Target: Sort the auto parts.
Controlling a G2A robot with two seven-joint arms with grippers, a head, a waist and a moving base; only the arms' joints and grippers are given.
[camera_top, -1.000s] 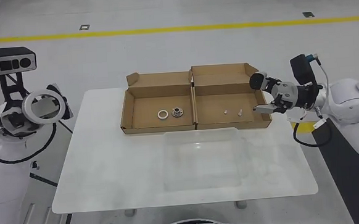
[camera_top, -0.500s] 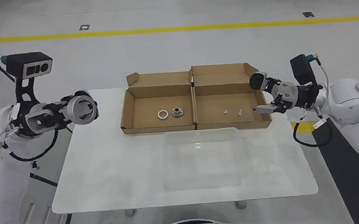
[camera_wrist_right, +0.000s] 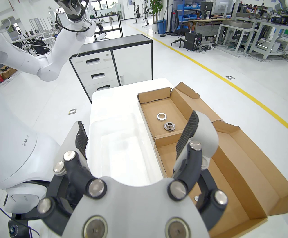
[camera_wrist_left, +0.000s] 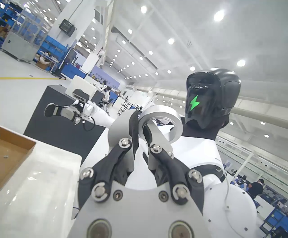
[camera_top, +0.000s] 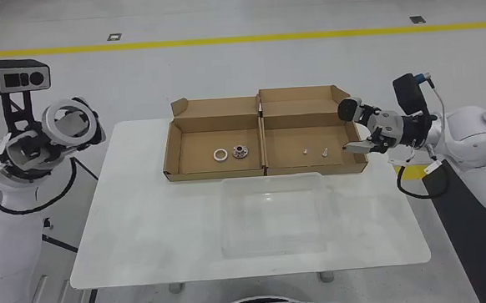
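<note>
the left gripper (camera_wrist_left: pixel 140 128) is clamped on the wall of a large metal ring (camera_wrist_left: pixel 162 112), one finger inside the hoop and one outside. it holds the ring in the air off the left edge of the white table (camera_top: pixel 146 216). half a second ago the ring was nearer, over the table's left edge; it has since swung outward. the right gripper (camera_wrist_right: pixel 138 122) has not moved: fingers apart, holding nothing, it hangs over the right end of the right cardboard box (camera_top: pixel 304 118). two small fasteners (camera_top: pixel 324 154) lie in that box. a small ring (camera_top: pixel 221 154) and a flanged hub (camera_top: pixel 240 151) lie side by side in the left cardboard box (camera_top: pixel 174 151). a clear plastic bin (camera_top: pixel 271 179) sits just in front of both boxes.
</note>
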